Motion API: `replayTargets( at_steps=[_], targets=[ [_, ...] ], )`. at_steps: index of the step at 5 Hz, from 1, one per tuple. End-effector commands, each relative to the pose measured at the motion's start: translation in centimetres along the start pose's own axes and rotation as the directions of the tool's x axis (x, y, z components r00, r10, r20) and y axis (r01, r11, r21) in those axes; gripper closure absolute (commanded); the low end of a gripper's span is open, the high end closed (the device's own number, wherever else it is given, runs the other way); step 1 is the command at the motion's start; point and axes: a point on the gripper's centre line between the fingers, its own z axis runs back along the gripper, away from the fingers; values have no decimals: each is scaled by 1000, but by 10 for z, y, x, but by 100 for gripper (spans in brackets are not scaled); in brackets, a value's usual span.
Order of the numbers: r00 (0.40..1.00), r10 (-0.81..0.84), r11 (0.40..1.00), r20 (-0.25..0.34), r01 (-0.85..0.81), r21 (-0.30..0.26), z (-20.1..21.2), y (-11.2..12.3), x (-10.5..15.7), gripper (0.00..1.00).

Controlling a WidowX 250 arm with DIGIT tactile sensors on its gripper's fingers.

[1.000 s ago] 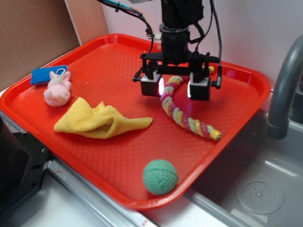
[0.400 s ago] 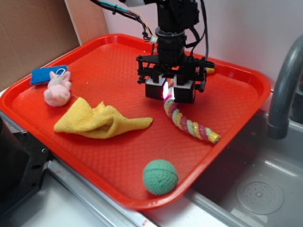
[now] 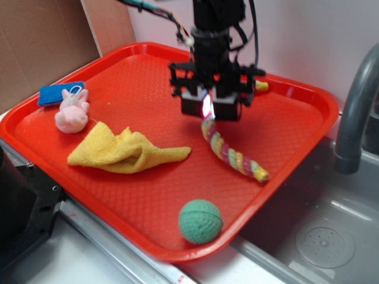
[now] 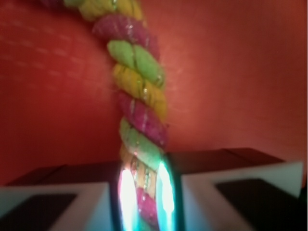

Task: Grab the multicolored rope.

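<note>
The gripper (image 3: 208, 107) was clamped on the multicolored rope (image 3: 232, 155), its two pads pressed against the twisted strands from either side, as the wrist view showed plainly (image 4: 144, 202). The rope sat toward the 2 o'clock part of the red tray (image 3: 148, 236), trailing from the gripper down toward 4 o'clock, its free end lying near the tray's right rim. A short yellow end (image 3: 262, 86) showed just behind the gripper at about 1 o'clock.

The hold looked narrow and near the middle of the rope, so a good length lay on either side. Lifted that way, the two ends could swing, drag along the tray or catch the rim, and the soft strands might slip out between the pads. The yellow cloth (image 3: 121, 151) at 9 o'clock and the green ball (image 3: 201, 221) at 6 o'clock lay well apart from it.
</note>
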Motion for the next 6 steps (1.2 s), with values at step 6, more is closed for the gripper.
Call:
replayTargets(
  at_steps=[6],
  targets=[
    [957, -212, 976, 198, 198, 87, 161, 95, -26, 100]
  ],
)
